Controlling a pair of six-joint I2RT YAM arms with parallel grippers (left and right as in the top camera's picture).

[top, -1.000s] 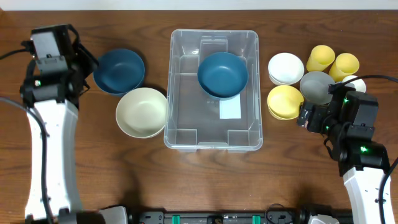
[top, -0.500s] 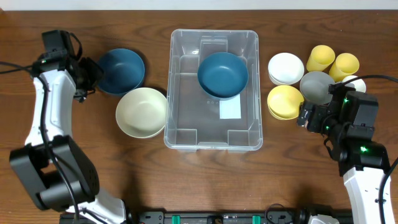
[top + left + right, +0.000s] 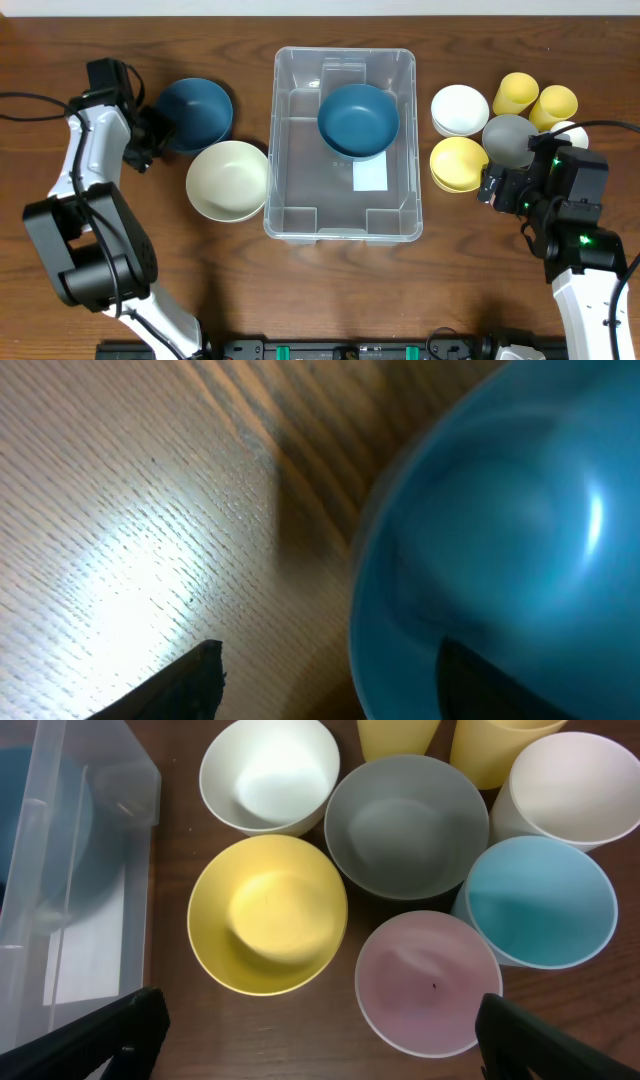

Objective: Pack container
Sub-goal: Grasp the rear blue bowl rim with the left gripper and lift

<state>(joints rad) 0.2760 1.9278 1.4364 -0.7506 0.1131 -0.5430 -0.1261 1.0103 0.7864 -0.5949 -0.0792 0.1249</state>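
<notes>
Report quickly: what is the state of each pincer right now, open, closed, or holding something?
Left pincer: open, straddling the rim of the blue bowl on the table, not yet clamped.
Right pincer: open, empty, above the yellow bowl.

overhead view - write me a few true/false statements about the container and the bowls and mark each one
A dark blue bowl sits inside the container. True.
The cream bowl is inside the container. False: it is on the table, left of the container.
The yellow bowl is right of the container. True.
The left gripper straddles the cream bowl's rim. False: it is at the rim of the second dark blue bowl, outside the container.
</notes>
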